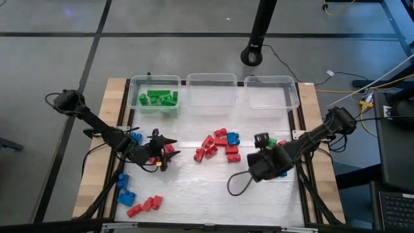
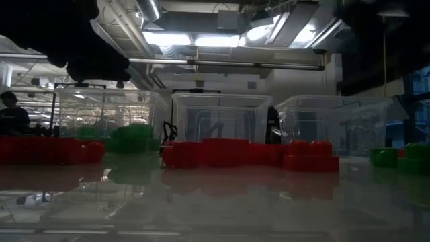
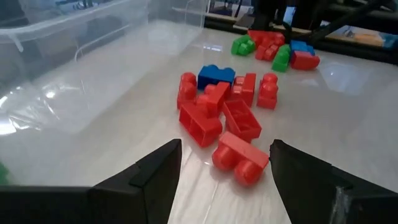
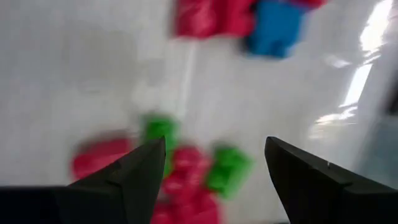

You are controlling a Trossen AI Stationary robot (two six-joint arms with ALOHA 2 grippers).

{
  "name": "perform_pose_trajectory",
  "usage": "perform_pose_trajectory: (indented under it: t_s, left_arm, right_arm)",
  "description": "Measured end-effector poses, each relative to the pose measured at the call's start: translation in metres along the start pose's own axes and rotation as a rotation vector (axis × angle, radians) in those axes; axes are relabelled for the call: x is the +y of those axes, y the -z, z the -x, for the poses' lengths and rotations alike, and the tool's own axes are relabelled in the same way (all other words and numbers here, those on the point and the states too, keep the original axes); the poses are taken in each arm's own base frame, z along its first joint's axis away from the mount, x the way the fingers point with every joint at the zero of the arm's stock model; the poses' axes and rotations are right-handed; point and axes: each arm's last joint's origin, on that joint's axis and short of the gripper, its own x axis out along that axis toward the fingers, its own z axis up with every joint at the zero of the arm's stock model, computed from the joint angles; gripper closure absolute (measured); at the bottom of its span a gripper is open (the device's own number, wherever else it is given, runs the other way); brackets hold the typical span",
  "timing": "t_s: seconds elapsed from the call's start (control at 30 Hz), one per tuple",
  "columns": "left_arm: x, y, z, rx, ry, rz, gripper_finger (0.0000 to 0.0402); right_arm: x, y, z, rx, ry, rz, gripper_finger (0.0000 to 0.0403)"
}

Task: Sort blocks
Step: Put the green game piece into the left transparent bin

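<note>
Blocks lie scattered on the desk; we see both grippers, left and right, fingers apart, holding nothing.

Premises: a robotics lab or industrial test bay. Evidence: a wood-edged table standing on a bare grey concrete floor marked with dark seams; cables trailing across that floor; a black stand base; exposed ceiling ducts and strip lighting; a person seated at equipment in the background.
</note>
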Motion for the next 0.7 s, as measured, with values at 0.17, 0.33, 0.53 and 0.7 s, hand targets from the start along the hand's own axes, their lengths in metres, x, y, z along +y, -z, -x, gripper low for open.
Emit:
perform_pose_trajectory:
  t_s: [0.17, 0.33, 0.53, 0.7]
  left_arm:
    - [-0.001, -0.004, -0.001, -0.026, 0.007, -0.036, 0.0171]
    - [0.001, -0.006, -0.004, -0.039, -0.008, -0.04, 0.0171]
    - [0.002, -0.007, -0.004, -0.037, -0.014, -0.037, 0.0171]
    - [0.002, -0.006, -0.005, -0.036, -0.015, -0.038, 0.0171]
  right_arm:
    - [0.02, 0.02, -0.029, 0.017, -0.114, -0.032, 0.0128]
    - [0.021, 0.032, -0.056, 0.037, -0.109, -0.048, 0.0128]
    - [0.019, 0.038, -0.08, 0.062, -0.154, -0.084, 0.0128]
    - [0.015, 0.041, -0.093, 0.06, -0.158, -0.113, 0.0128]
